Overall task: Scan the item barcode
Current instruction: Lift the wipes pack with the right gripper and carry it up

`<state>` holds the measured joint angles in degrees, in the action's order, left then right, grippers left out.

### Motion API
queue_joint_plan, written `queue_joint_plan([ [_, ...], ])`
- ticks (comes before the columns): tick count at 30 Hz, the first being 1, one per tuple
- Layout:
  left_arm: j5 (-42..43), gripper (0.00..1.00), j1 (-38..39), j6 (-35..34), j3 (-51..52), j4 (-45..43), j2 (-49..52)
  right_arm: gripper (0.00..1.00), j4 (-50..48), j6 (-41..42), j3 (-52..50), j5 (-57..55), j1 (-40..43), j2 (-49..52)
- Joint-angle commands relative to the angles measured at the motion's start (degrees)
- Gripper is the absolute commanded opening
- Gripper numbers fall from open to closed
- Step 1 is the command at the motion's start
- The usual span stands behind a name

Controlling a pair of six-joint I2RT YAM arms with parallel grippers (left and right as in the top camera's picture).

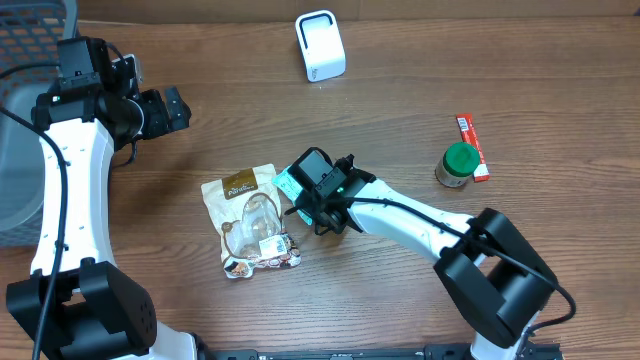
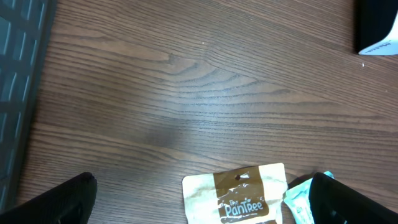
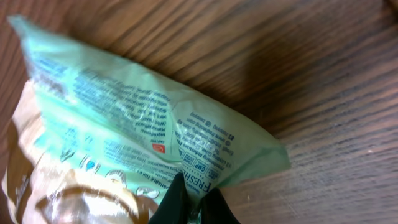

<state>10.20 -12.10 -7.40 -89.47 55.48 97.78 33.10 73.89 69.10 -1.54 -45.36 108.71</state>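
The packet (image 3: pixel 124 112) lies just right of, perhaps overlapping, the pouch (image 1: pixel 240 192).

Left arm is rearing up at far left, left gripper (image 1: pixel 175 108) gaping wide; right arm is stretching low toward centre, right gripper (image 3: pixel 191 202) pinching tightly closed.

You can read "The PantRee" in white on the tan pouch (image 2: pixel 239 199), between the fingers of the left tool (image 2: pixel 202 193). On the green packet (image 3: pixel 155 118), just above the right tool (image 3: pixel 194 204), you see "FRESHE"; its fine print is too small to read.
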Motion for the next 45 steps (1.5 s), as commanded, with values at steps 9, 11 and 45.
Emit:
queue_joint_plan([
  [9, -0.3, 1.00, 0.1, -0.5, -0.2, 0.0, 0.0, 0.04, 1.4, -23.6, 1.2, 1.2, 0.1, -18.9],
  [11, -0.3, 1.00, 0.1, -0.5, -0.2, 0.0, 0.0, 0.04, 1.9, -23.4, 1.2, 1.2, 0.1, -22.0],
  [45, -0.3, 1.00, 0.1, -0.5, -0.1, 0.0, 0.0, 0.04, 12.6, -23.4, 1.1, -3.1, 4.3, -36.8],
])
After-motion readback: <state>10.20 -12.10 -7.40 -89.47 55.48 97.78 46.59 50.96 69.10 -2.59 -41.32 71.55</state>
